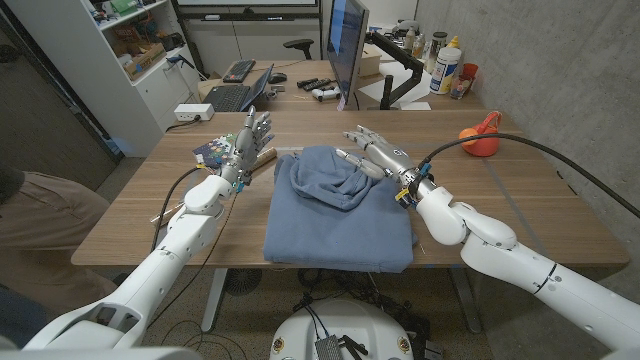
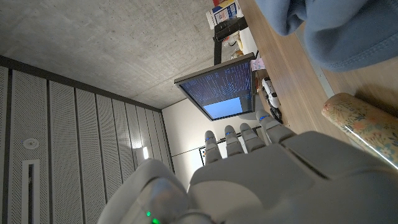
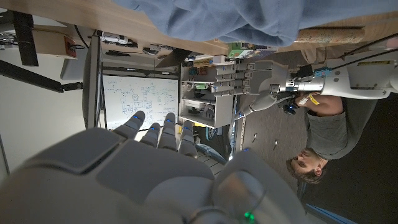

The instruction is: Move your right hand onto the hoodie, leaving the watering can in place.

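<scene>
The hoodie [image 1: 338,212] lies folded on the wooden bench [image 1: 130,215], nearest the robot, at the centre of the bench surface. It is blue, with its hood bunched at the far end.

The right hand [image 1: 368,152] is positioned at about 1 o'clock from the hoodie's centre, over the hood's far right edge. Its fingers [image 1: 361,137] are extended and spread, pointing toward 11 o'clock. It holds nothing. Whether the underside of the hand touches the fabric cannot be determined from the head view. In the right wrist view the right hand [image 3: 149,168] shows its fingers straight and apart, with the hoodie [image 3: 236,18] beyond the fingertips.

The left hand [image 1: 246,145] stands at about 10 o'clock from the hoodie's centre, just beside the hoodie's left far corner. Its fingers are extended, apart and pointing away from the robot; it holds nothing. A patterned item [image 1: 222,150] lies on the bench just beside this hand. In the left wrist view the left hand [image 2: 261,168] shows straight fingers, with the hoodie [image 2: 329,28] and a floral-patterned roll [image 2: 364,127] near it.

The watering can [image 1: 479,136], orange, stands at about 2 o'clock, near the far right edge of the bench, well apart from the right hand.

Beyond the bench, at 12 o'clock, a monitor [image 1: 347,45] stands on a second desk.
</scene>
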{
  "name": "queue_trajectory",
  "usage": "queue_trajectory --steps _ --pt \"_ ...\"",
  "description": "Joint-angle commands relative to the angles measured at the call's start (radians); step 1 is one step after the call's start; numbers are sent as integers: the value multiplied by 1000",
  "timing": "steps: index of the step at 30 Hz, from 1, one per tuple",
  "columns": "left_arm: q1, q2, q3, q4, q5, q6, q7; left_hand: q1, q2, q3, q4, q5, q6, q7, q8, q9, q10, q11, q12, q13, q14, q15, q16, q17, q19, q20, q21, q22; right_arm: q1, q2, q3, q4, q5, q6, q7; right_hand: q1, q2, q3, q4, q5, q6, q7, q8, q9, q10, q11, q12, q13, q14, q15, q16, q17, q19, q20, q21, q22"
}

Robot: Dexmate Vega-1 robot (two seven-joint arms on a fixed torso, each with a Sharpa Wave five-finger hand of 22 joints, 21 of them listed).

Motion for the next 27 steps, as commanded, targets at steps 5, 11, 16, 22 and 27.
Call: queue_trajectory --steps 5,11,16,22,27 --pt "-8 -5 2 11 1 2 -1 10 8 -5 -1 -2 -2 -6 5 6 -4 -1 3 3 -7 0 7 3 0 -1 4 6 -2 12 -39 -38 -128 -73 29 30 6 10 -13 10 -8 -7 7 2 -5 -1 -4 3 -10 2 0 0 -5 2 -2 3" --pt "-6 -4 -2 12 0 -1 0 10 8 -6 -1 -2 -2 -7 4 6 -4 -2 3 3 -7 1 7 3 0 -1 4 6 5 21 -55 -36 -152 -73 35 43 6 15 -21 12 -12 -6 8 2 -8 0 -4 3 -13 5 0 0 -5 3 -4 3" --pt "-5 -4 -3 14 -2 -2 -1 10 8 -6 -1 -2 -1 -7 5 6 -4 -1 3 3 -7 1 7 3 0 -1 4 6 13 26 -68 -34 -163 -64 48 49 7 17 -24 13 -13 -6 8 2 -8 0 -4 3 -14 7 0 0 -5 3 -5 3" --pt "-7 -6 -6 19 -2 -6 -2 10 9 -6 -1 -2 -2 -5 5 5 -4 -1 3 2 -7 2 7 3 0 0 4 6 14 35 -75 -32 -169 -63 55 54 9 20 -27 13 -13 -10 9 2 -9 -1 -4 3 -15 4 1 0 -5 3 -6 3" --pt "-6 -5 -7 19 -2 -9 -2 10 9 -7 -1 -2 -1 -6 5 5 -5 0 3 2 -7 1 7 3 0 0 4 6 23 40 -85 -24 -176 -52 62 57 9 22 -29 13 -11 -9 10 2 -5 -5 -2 3 -16 5 1 0 -5 4 -7 3"
